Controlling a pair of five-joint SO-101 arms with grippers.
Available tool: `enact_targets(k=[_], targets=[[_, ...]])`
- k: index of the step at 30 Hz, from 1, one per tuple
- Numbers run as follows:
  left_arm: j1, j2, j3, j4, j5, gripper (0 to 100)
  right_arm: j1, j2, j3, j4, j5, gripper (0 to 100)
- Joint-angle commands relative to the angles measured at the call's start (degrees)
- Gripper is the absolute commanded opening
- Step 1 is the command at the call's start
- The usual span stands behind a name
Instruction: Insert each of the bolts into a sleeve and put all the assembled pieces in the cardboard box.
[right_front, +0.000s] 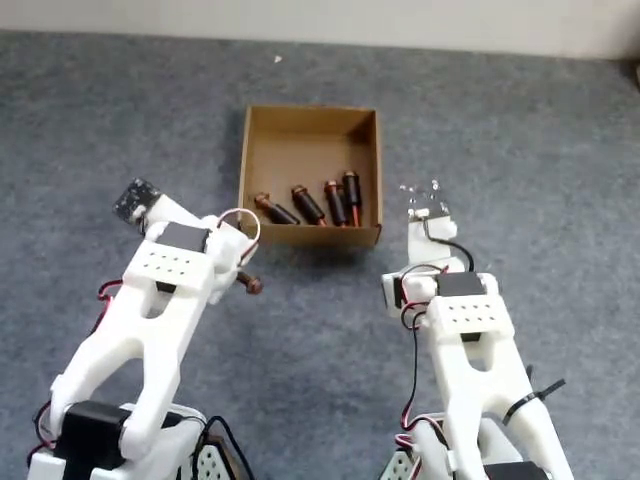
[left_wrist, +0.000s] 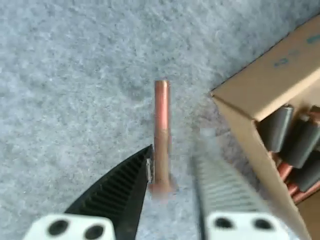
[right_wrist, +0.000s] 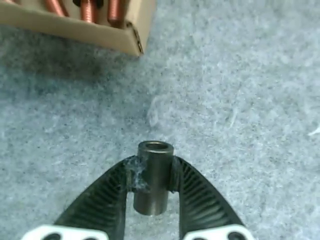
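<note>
Left end effector (left_wrist: 175, 144) jaws apart around bolt (left_wrist: 161, 120), near cardboard box (right_front: 310, 150). Right end effector (right_wrist: 154, 165) clamped on sleeve (right_wrist: 155, 196).

Bright, diffuse overhead light; soft dark shadow on carpet (right_front: 520, 130) along cardboard box (right_front: 310, 236) front wall.

Left arm (right_front: 150, 320): reaches forward and slants toward the middle of the desk (right_front: 520, 120). Its end effector (left_wrist: 175, 152) points downward with the fingers parted.

Right arm (right_front: 470, 330): reaches almost straight forward. Its end effector (right_wrist: 153, 167) is low over the desk, both fingers pressed against a sleeve (right_wrist: 155, 180).
</note>
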Motion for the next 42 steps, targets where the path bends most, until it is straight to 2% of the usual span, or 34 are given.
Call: enact_targets(k=[1,4,8,19,22,28,30,35,42], targets=[[-0.1,-2.2,0.5,-1.1,0.8,34,0.7,-2.1,-0.2,-1.1,-0.3,0.8],[-0.2,-2.6,0.7,-0.9,0.8,38,0.7,-2.1,-0.2,-1.1,-0.3,0.8],[-0.6,-2.8,0.2,-0.8,-0.6,38,0.7,-2.1,-0.1,-1.1,-0.3,0.8],[-0.5,-16.5,0.7,10.2,-29.7,38,2.9,-2.1,-0.1,-1.3,-0.3,0.8],[-0.6,-20.0,0.8,11.3,-41.9,38,2.9,-2.1,-0.1,-1.3,-0.3,0.8],[-4.8,-20.6,0.5,11.1,-75.8,38,2.9,-2.1,-0.1,-1.3,-0.3,0.8],[-5.3,-19.6,0.0,11.4,-84.7,35,2.9,-2.1,-0.1,-1.3,-0.3,0.8],[-5.9,-13.2,-1.6,11.6,-100.4,25,2.9,-2.1,-0.1,-1.3,-0.2,0.8],[-4.9,0.4,-10.2,12.4,-119.9,24,2.9,-2.1,-0.1,-1.3,-0.2,0.8]])
